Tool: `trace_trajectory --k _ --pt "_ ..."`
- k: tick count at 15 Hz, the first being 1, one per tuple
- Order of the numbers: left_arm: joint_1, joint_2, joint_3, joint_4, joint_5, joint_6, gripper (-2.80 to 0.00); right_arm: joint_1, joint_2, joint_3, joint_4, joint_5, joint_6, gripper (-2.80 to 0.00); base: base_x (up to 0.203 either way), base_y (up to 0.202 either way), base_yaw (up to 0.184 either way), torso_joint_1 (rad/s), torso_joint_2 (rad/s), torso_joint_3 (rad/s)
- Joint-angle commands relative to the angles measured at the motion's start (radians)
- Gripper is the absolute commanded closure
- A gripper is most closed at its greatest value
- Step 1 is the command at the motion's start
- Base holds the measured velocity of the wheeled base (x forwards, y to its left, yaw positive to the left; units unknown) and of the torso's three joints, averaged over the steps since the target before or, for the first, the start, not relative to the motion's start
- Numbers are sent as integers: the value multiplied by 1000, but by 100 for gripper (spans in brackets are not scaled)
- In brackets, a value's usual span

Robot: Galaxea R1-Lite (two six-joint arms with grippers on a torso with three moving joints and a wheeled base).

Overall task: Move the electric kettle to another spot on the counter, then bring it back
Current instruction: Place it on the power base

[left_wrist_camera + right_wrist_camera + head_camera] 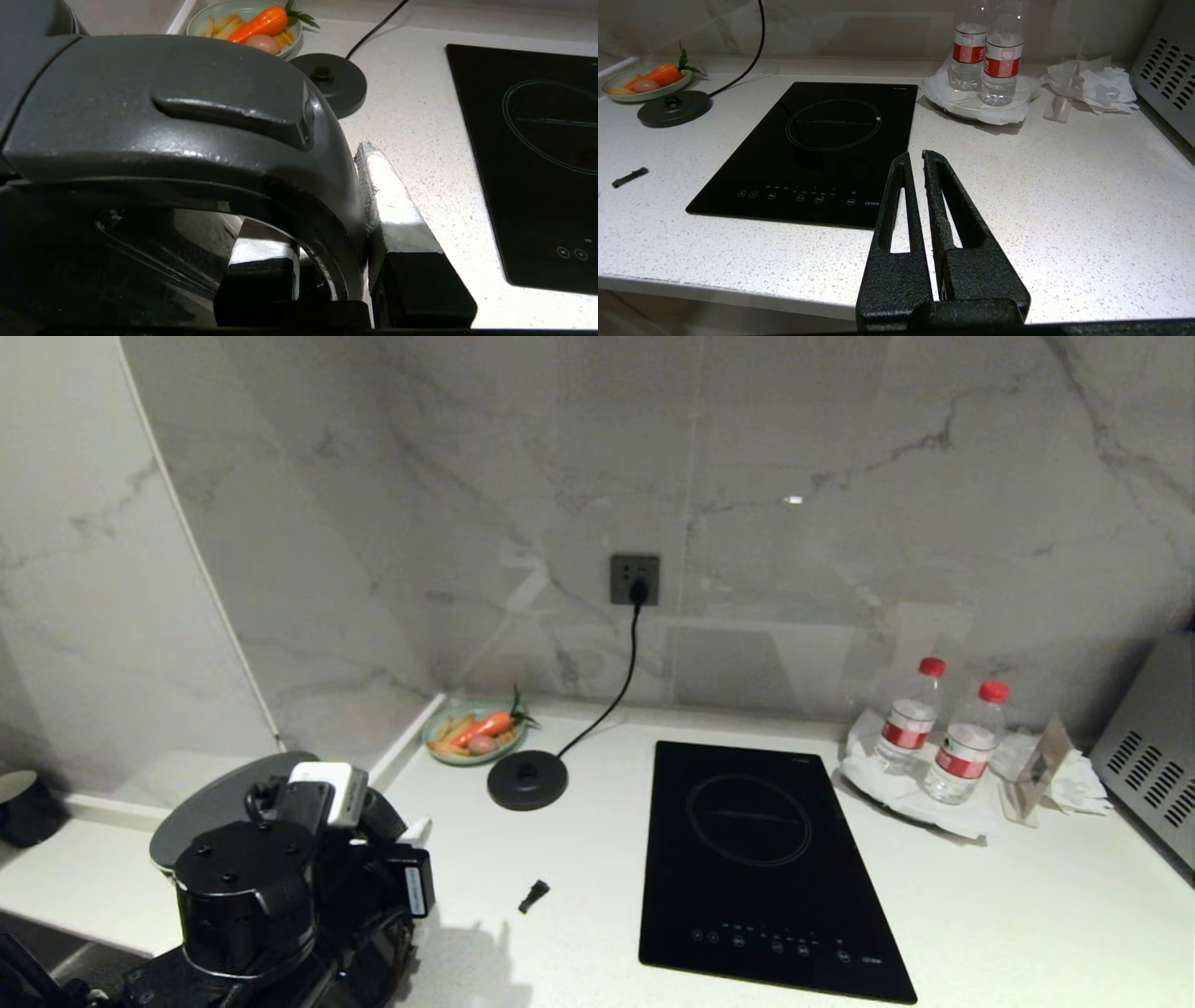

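Nearest me, my left gripper (327,261) has its jaws partly closed around the loop handle of the electric kettle (177,116): one taped finger inside the loop, the other against its outer face. In the head view the kettle (245,887) sits at the near left corner of the counter (1027,915), well apart from its round base disc (527,779); I cannot tell whether it rests on the stone or hangs just off it.

I judge this jug stiff, glossy and slippery, possibly heavy if filled, so the handle is the sensible hold; gripped off-centre, the body may swing.

My right gripper (915,156) is parked over the front edge, jaws nearly together with only a thin slit, holding nothing.

Further out lie a small black piece (533,895), the induction cooktop (766,859), then the bowl of carrot and other food (474,735), two water bottles (910,714) and the wall socket (635,580).

Only the left wrist view shows the grip; the head view alone shows the socket; the right wrist view shows the counter's front edge.
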Motion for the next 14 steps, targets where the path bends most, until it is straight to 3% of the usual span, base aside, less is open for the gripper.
trace_trajectory --k 1,14 --pt "-1 4 1 -7 2 -2 0 0 2 0 0 -1 0 0 0 0 0 0 0 0" --pt "-8 -9 2 -9 7 0 0 0 2 0 0 0 0 0 0 0 0 0 0 0"
